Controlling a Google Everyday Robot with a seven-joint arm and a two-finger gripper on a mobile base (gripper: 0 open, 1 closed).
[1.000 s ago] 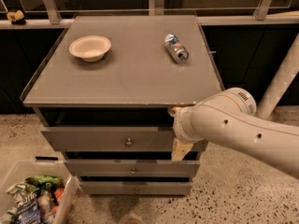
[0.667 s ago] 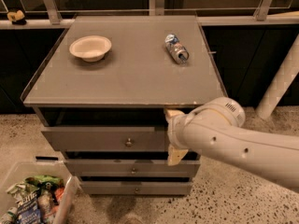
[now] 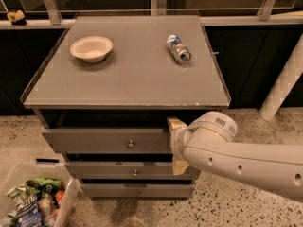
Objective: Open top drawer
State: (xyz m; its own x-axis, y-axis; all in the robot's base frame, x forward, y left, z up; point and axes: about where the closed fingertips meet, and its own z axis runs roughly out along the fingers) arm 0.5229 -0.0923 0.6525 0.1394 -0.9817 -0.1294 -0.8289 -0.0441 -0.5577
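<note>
While the arm enters from the lower right of the frame, the gripper (image 3: 174, 146) sits at the right end of the top drawer (image 3: 99, 141), just below the front edge of the tabletop (image 3: 128, 79). Its jaws are spread vertically: one tan finger (image 3: 175, 123) shows above the drawer front's top edge and the other below its bottom edge. Whether either finger touches the front cannot be told. The top drawer lies directly under the tabletop, with a dark gap above its front and its knob (image 3: 130, 144) at centre, well left of the gripper. The two narrower drawer fronts (image 3: 113, 170) are stacked beneath it. Speckled floor (image 3: 222, 207) lies open below the bottom drawer at lower centre. The arm takes up the lower right, and a white post (image 3: 284, 79) slants along the right edge. A bowl (image 3: 91, 48) stands upright at the tabletop's upper left, with nothing visible inside. A can (image 3: 178, 48) lies on its side at the upper right, well apart from the bowl and clear of the table edges. A clear bin (image 3: 70, 200) at lower left, near the lower drawers, holds crumpled packets (image 3: 33, 202). Compared with 1.0 s ago, the arm's rounded joint (image 3: 213, 126) has shifted left and down and the gripper slightly left. The drawer fronts, bowl and can are unchanged.
</note>
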